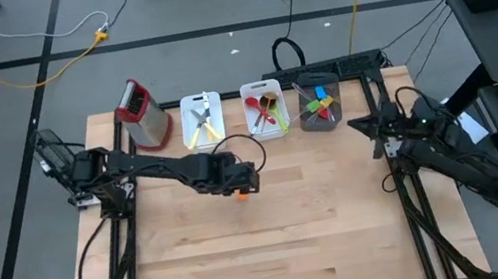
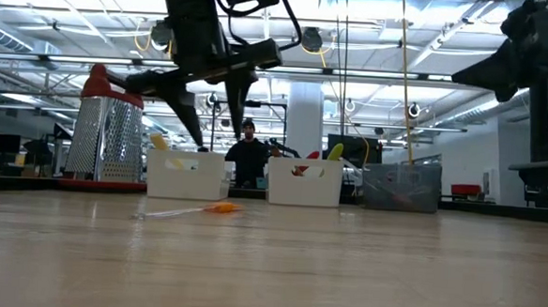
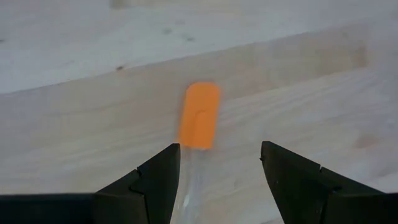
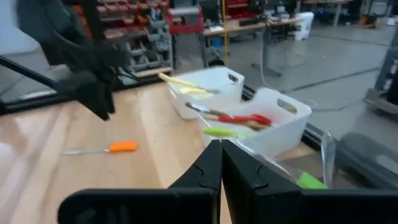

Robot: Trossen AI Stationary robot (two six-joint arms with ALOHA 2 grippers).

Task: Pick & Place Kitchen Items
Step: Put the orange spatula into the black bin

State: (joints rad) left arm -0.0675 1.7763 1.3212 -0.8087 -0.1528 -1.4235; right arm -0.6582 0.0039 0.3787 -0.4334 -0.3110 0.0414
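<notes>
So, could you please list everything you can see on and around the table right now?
Orange spatula: one, orange head with clear handle, flat on the table centre, under the left gripper.
Box grater: one, metal with red top, back left of the table.
White bins: two, back row; the left bin holds yellow-green and pale utensils, the middle bin holds red, wooden and green ones.
Grey container: one, back row right, holding green, blue and orange utensils.
Table: one, light wood.
Person: one, dark clothes, beyond the table.
Left gripper: open, above the spatula.
Right gripper: shut, waiting at the table's right edge.
</notes>
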